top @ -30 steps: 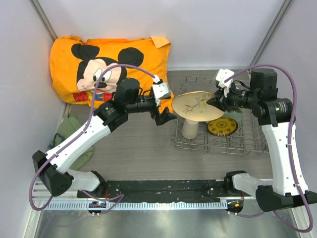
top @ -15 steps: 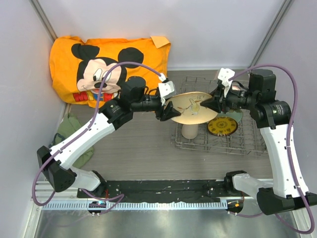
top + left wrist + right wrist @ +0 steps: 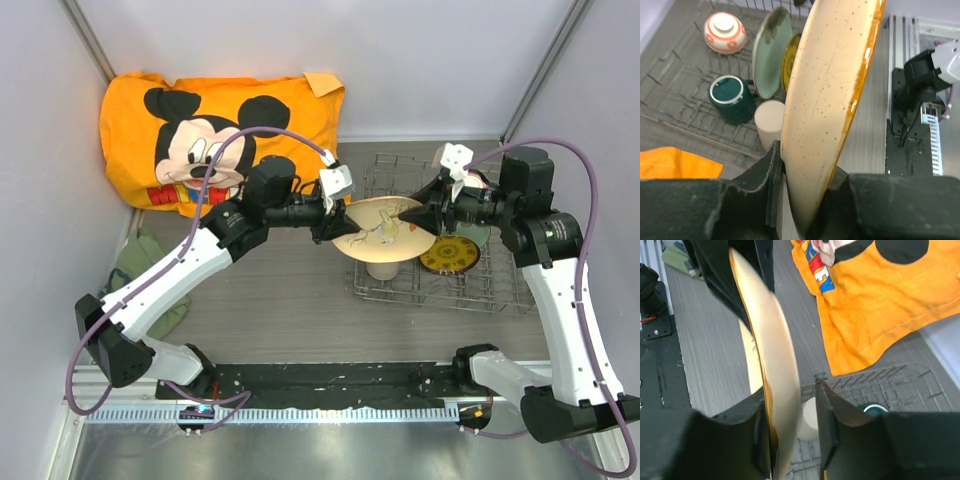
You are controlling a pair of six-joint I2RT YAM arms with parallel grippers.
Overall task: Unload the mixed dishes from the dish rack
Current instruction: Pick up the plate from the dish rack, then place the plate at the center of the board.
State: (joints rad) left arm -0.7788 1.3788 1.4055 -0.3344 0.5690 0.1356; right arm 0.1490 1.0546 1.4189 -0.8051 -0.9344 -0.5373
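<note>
- Gripping the cream floral plate (image 3: pixel 385 228) by one rim with the left hand (image 3: pixel 335 222), fingers (image 3: pixel 771 165) narrowed down tight onto both faces in the left wrist view.
- Flanking the opposite rim with the right hand (image 3: pixel 418 212). In the right wrist view, plate pressed to one finger (image 3: pixel 752 425), with a thin gap showing at the other. Slackening, not clamped.
- Holding that plate in the air, roughly flat and slightly tilted, between the two hands, over the left end of the dish rack (image 3: pixel 500 290) and clear of the tines.
- Directly below the plate, standing in the rack: beige cup (image 3: pixel 383 268).
- Just beside the cup in the left wrist view: dark teal mug (image 3: pixel 730 97) on one side, pale-green plate (image 3: pixel 771 50) on edge among the tines on the other.
- Off in a far part of the rack, foot ring upward: small red-orange bowl (image 3: pixel 725 32).
- Lying on the grey counter (image 3: pixel 270 300), just to the left of the rack: orange cartoon-mouse cloth (image 3: pixel 220 130).
</note>
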